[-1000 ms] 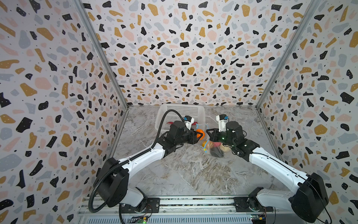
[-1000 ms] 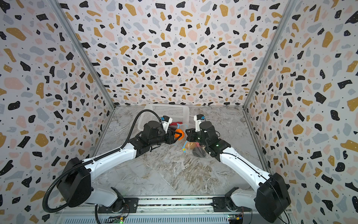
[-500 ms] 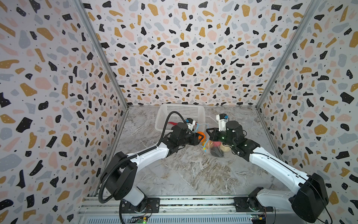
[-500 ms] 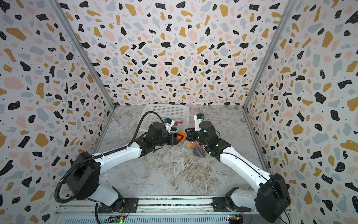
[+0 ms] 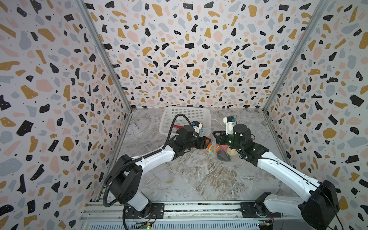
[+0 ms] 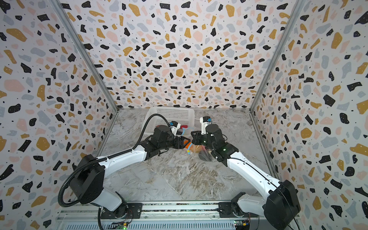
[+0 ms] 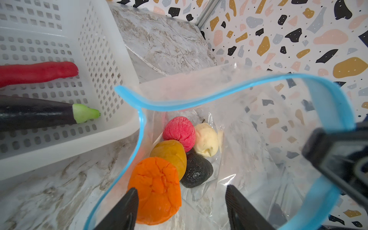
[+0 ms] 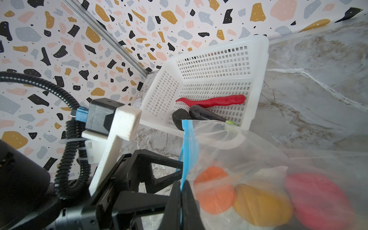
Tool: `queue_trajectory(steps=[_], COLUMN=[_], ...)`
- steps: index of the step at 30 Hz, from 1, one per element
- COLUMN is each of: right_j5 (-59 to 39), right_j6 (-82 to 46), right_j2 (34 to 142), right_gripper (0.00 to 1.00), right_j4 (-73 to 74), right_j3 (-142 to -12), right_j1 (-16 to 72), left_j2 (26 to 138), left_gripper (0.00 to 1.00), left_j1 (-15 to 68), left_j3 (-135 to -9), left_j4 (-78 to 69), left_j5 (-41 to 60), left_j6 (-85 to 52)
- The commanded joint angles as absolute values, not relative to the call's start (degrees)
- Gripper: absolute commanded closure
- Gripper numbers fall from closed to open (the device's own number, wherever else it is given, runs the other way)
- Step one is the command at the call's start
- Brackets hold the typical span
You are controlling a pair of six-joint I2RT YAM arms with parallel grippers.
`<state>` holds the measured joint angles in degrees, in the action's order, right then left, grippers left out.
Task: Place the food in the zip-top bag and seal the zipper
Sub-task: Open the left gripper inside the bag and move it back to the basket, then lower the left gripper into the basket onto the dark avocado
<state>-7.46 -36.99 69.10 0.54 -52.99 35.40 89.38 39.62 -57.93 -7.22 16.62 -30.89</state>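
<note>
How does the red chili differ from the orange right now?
The red chili is long and thin; the orange is a round lump. The chili lies in the white basket; the orange sits inside the clear bag. Both are toy foods.

Bright, even light, super soft shadows. Both top views warp at the edges. Right wrist view: pink-red ball (image 8: 318,201) beside the right gripper (image 8: 181,191) is a blurry smear; left wrist view's crisp.
</note>
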Motion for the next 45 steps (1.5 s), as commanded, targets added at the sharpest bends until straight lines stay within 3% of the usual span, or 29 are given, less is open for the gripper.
queue_trajectory(steps=[1, 10, 20, 29, 45], right_j5=[-6.8, -6.1, -6.8, -7.7, -10.0], right_j6=[-36.6, -36.4, -35.5, -35.2, -35.0], right_j2=[66.8, 64.9, 65.0, 66.3, 68.1], right_gripper=[1.00, 1.00, 1.00, 1.00, 1.00], right_j4=[0.5, 0.2, 1.2, 4.2, 7.8], right_j3=[-54.1, -52.4, -51.9, -50.5, -49.1], right_j1=[35.7, 35.6, 35.6, 35.7, 35.4], left_j2=[88.5, 85.1, 93.9, 105.3, 113.2], left_gripper=[0.27, 0.16, 0.04, 0.02, 0.00], left_j1=[39.9, 35.9, 27.3, 23.2, 21.2], left_j3=[-60.5, -70.1, -83.1, -94.6, -99.6], left_j4=[-5.8, 9.9, 23.9, 34.1, 38.7], left_j5=[15.8, 4.2, -2.6, -5.0, -4.2], left_j6=[-29.5, -30.0, -28.0, -24.0, -26.0])
